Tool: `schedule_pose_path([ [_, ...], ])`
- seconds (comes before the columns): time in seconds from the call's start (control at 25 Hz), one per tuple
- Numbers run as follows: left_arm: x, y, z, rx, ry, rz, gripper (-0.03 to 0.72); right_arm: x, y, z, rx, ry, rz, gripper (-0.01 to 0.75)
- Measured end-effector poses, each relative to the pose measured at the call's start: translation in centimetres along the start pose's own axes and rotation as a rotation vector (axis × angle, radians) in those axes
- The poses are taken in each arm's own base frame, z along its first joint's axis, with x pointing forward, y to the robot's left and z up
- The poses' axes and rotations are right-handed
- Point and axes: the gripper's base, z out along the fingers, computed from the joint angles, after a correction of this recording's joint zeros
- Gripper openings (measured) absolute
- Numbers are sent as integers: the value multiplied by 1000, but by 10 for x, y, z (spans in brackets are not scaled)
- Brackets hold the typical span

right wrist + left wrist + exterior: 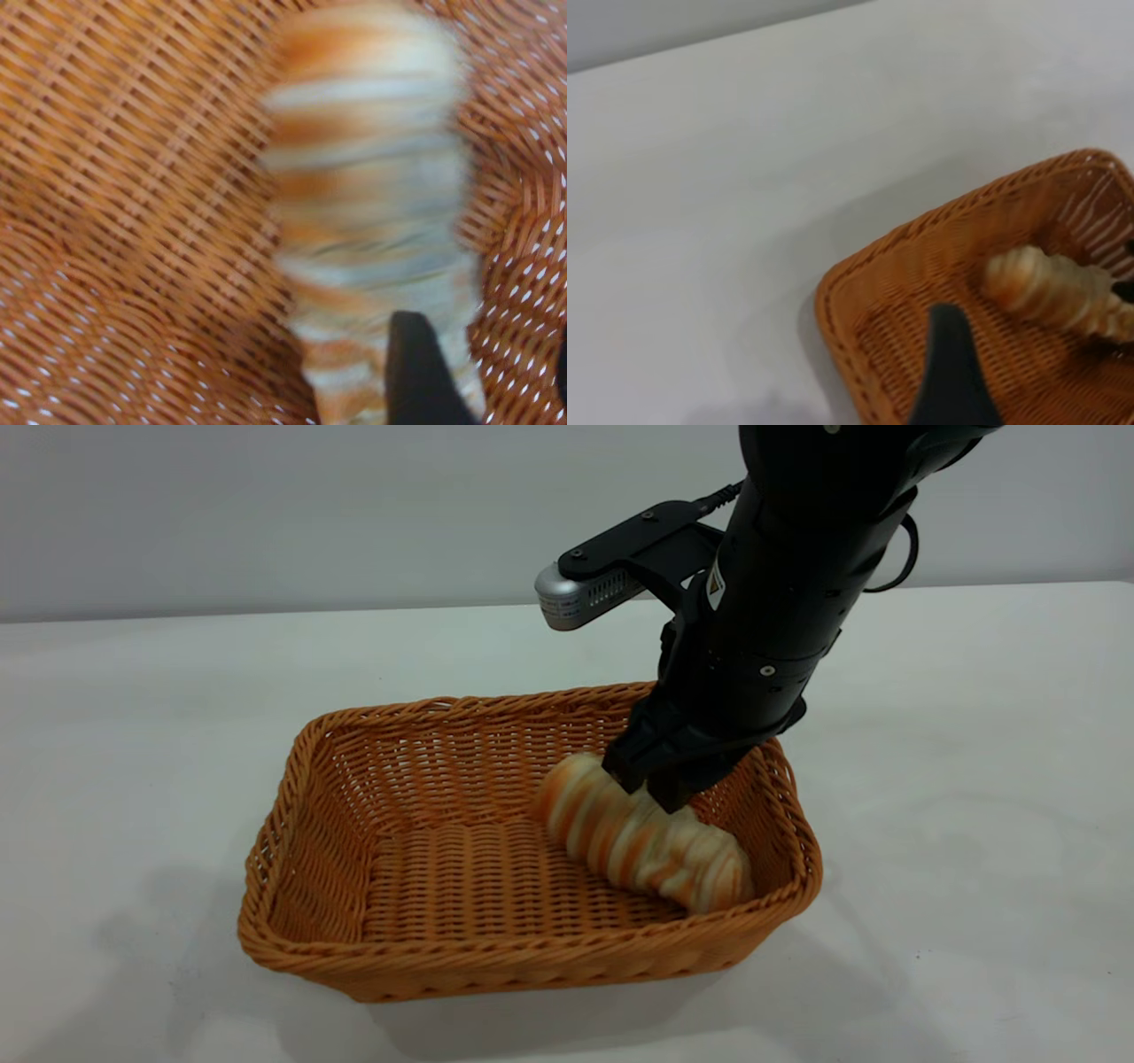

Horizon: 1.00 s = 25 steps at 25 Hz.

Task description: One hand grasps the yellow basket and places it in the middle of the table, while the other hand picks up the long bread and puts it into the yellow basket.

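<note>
The yellow basket (496,957) stands in the middle of the table (974,779). The long bread (642,841) lies inside it, slanted against the right-hand wall, striped top up. My right gripper (651,784) reaches down into the basket just above the bread's middle. In the right wrist view the bread (368,195) is blurred, one black finger (421,372) shows over its end, and the other finger is at the picture's edge, so the jaws stand apart. The left wrist view shows a basket corner (859,301), the bread (1050,288) and one black finger (950,372) hovering over the basket. The left arm is out of the exterior view.
The white table spreads bare on all sides of the basket, with a pale wall (266,514) behind it. The right arm's wrist camera (580,593) juts out above the basket's far rim.
</note>
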Motion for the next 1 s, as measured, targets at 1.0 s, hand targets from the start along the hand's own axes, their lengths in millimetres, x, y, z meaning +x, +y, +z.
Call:
schedule_pose_path([
  [1.0,29,15,-92,-316,10,18,561,-10,-66,-137,172,-84,40,331],
])
